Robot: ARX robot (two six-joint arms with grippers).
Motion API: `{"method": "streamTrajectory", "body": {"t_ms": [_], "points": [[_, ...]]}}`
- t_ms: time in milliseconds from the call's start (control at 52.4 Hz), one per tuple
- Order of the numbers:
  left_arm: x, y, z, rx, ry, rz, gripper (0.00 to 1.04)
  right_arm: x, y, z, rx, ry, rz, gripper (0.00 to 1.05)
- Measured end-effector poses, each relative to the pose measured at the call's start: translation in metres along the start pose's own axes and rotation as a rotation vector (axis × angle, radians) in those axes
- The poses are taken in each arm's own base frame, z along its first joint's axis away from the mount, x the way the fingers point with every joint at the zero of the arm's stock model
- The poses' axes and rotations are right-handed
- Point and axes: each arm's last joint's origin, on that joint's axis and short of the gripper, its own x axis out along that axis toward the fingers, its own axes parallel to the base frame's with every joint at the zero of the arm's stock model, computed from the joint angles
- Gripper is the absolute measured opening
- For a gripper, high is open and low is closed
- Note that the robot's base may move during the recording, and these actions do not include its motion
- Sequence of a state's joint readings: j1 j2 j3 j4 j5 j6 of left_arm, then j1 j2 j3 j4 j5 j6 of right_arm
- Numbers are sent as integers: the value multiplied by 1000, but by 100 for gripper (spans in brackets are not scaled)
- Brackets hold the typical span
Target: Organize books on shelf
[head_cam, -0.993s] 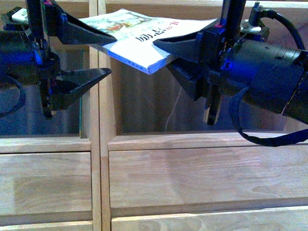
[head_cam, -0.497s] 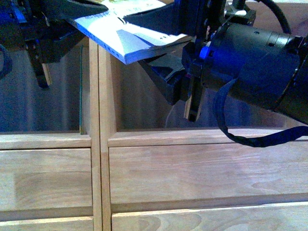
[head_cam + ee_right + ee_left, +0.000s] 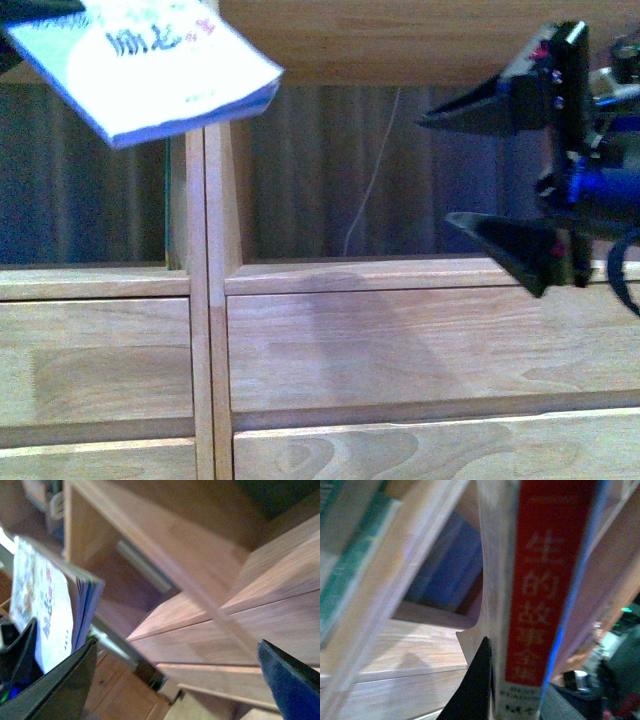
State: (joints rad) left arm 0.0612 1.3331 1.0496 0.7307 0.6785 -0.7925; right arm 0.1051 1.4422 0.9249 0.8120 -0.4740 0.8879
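- Shelf (image 3: 400, 340): two open compartments over plain drawer fronts, split by a divider (image 3: 212, 200).
- Left compartment: I see a thin teal book (image 3: 167, 200) standing upright against the divider. The wrist view shows blurred blue shapes deeper in, which I cannot identify.
- Right compartment: a white cord (image 3: 375, 170) hangs behind the open back.
- Book (image 3: 150, 70): held in the air, tilted, at the upper left in front of the left compartment, with one corner past the divider.
- Left end effector (image 3: 517, 700): clamped on the book, with a black finger (image 3: 476, 685) pressed against it beside the spine.
- Right end effector (image 3: 435, 168): jaws spread wide and carrying nothing, in front of the right compartment, well apart from the book.
- Writing: the red spine has white Chinese characters, and I read "的故事全". The cover lettering is too blurred to read.
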Motion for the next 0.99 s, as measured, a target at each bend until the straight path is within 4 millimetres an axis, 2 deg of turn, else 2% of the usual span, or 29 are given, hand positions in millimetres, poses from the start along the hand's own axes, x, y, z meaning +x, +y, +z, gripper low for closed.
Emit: {"method": "streamTrajectory", "body": {"t_ms": [153,172,382,554,649,993], "points": [[4,35,-1,153,23,270,7,-24,-15,30,-177,-95,-193,98],[5,42,-1,233,16,325,7,-30,-14,37,-247,-115,-225,98],[23,54,6,551,0,460,7,-51,1,60,-545,-196,-313,98],[44,58,4,768,25,485,7,-62,11,61,-714,-194,-325,98],[61,69,0,861,73,522,7,-70,15,55,-779,-168,-324,98],[86,112,9,950,77,612,7,-82,26,50,-821,-158,-282,98]]}}
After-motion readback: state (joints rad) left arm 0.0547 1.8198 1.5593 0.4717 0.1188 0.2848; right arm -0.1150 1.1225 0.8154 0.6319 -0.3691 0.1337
